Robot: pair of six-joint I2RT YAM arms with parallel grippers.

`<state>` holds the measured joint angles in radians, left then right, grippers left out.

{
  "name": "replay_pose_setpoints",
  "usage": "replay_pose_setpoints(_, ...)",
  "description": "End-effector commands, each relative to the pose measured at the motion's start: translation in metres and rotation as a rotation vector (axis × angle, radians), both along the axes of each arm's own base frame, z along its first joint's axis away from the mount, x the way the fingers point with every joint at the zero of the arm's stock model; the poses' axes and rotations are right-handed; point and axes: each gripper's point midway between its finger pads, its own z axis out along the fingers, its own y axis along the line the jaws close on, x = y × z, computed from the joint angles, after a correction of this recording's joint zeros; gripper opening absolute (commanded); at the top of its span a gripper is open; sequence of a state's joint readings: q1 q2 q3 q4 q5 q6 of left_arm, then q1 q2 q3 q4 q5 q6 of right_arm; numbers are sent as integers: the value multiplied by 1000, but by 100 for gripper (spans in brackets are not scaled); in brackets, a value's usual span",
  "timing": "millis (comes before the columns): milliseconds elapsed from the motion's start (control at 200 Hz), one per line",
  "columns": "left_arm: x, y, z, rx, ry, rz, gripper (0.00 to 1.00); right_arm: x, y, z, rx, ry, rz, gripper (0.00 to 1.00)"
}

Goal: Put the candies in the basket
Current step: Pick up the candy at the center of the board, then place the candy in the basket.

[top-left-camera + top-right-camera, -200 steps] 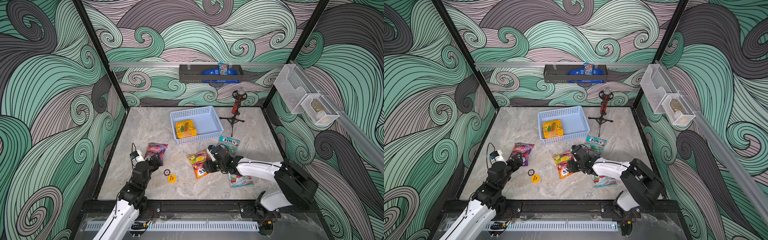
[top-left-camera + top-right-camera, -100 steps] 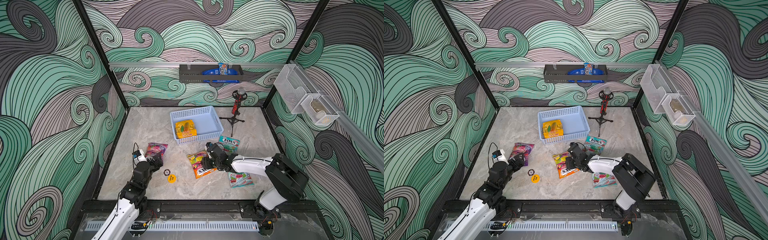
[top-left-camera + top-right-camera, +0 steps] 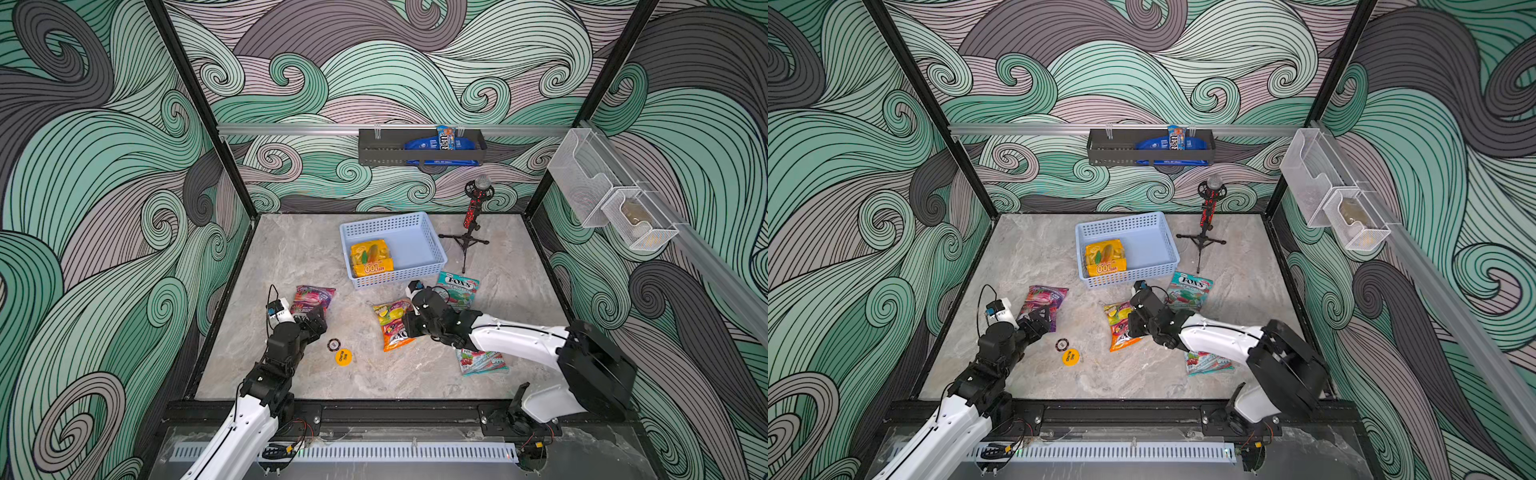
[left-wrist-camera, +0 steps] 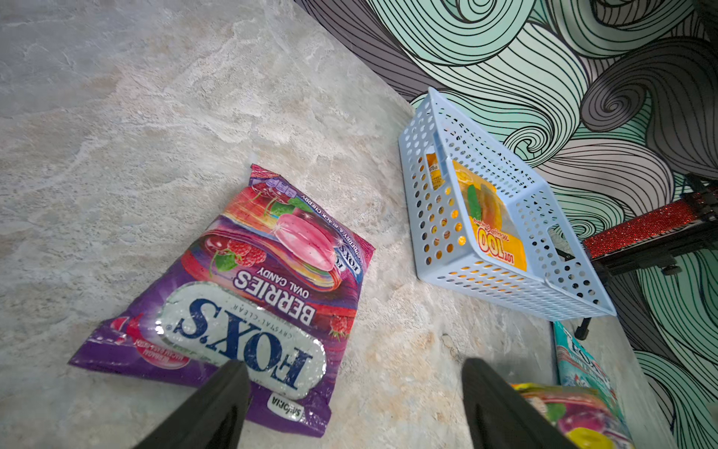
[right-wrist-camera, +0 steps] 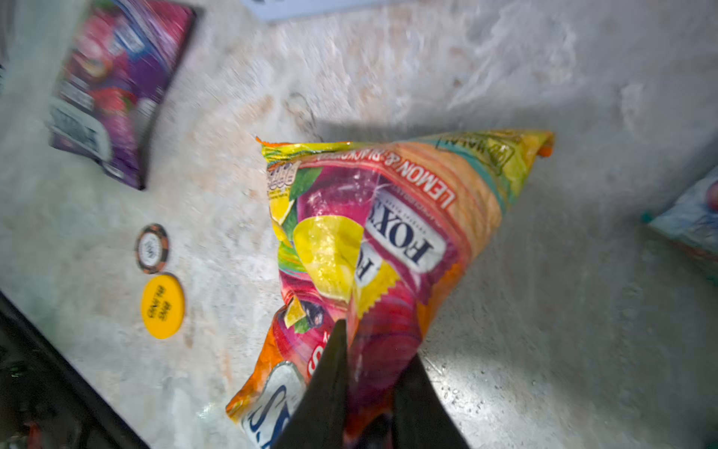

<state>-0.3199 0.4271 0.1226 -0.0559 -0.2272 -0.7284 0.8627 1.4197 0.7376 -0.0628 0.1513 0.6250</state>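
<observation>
The light blue basket (image 3: 399, 279) stands mid-table with the yellow "100" candy bag (image 3: 371, 258) inside it. My right gripper (image 5: 375, 342) is shut on the orange FOX'S Fruits bag (image 5: 388, 233), pinching a fold of it; in a top view this bag (image 3: 390, 328) lies in front of the basket. The purple FOX'S Berries bag (image 4: 252, 291) lies flat on the table. My left gripper (image 4: 352, 363) is open at its near edge, one finger over the bag, the other over bare table. Two teal FOX'S bags (image 3: 459, 289) (image 3: 480, 361) lie beside and under the right arm.
A poker chip (image 3: 333, 344) and a yellow disc (image 3: 343, 356) lie between the two grippers. A microphone on a tripod (image 3: 471, 220) stands right of the basket. A black rack (image 3: 419, 147) hangs on the back wall, white mesh bins (image 3: 615, 208) on the right wall.
My right gripper has moved left onto the orange bag and shut on it, bunching the foil. The left arm has barely moved and stays open.
</observation>
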Motion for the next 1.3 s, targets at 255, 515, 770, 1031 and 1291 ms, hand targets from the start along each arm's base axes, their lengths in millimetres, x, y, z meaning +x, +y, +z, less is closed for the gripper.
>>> replay_pose_setpoints(255, 2, 0, 10, 1, -33, -4, 88, 60, -32, 131, 173, -294, -162, 14)
replay_pose_setpoints(515, 2, 2, 12, 1, -45, 6, 88, 177, -46, 117, -3, -273, -164, 17)
replay_pose_setpoints(770, 1, 4, 15, -2, -62, 16, 88, 240, -43, 84, -213, -240, -159, 24)
replay_pose_setpoints(1031, 0, 3, 15, -4, -66, 11, 87, 244, -65, 94, -341, -260, -194, 100)
replay_pose_setpoints(1291, 19, -50, 45, -248, -102, -189, 88, 234, -118, 69, -410, -185, -302, 100)
